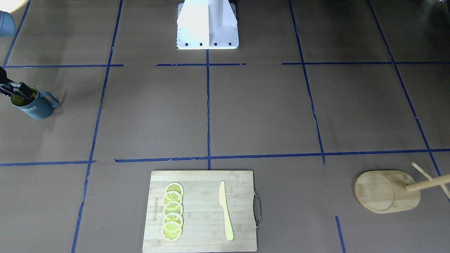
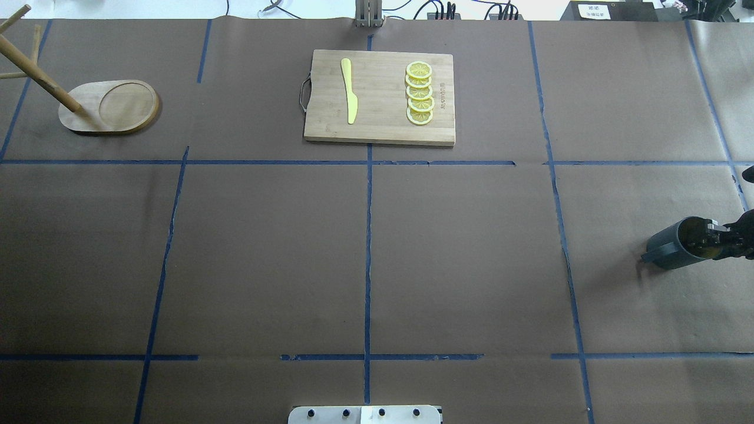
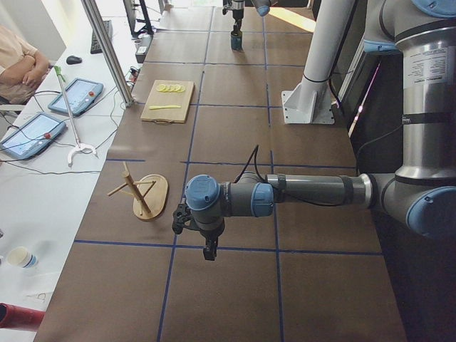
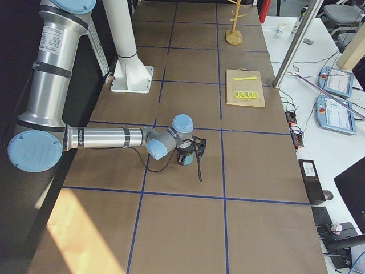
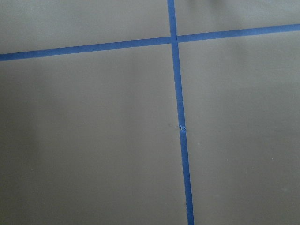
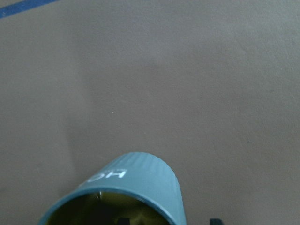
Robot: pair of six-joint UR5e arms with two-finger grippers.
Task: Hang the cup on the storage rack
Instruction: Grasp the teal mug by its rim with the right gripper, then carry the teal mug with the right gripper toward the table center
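Closing on the cup's rim, my right gripper (image 1: 25,93) sits well apart from the rack (image 1: 386,191). Left gripper (image 3: 206,249) parted or closed, I cannot tell.

Five lemon slices (image 1: 173,208), one cup (image 1: 35,107), one rack (image 1: 372,191)

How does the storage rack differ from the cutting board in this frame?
The storage rack has an oval base with a round recess; the cutting board is rectangular with a metal handle. The rack raises a post with pegs; the board lies flat. The board carries lemon slices and a yellow knife; the rack none. Both are light bamboo.
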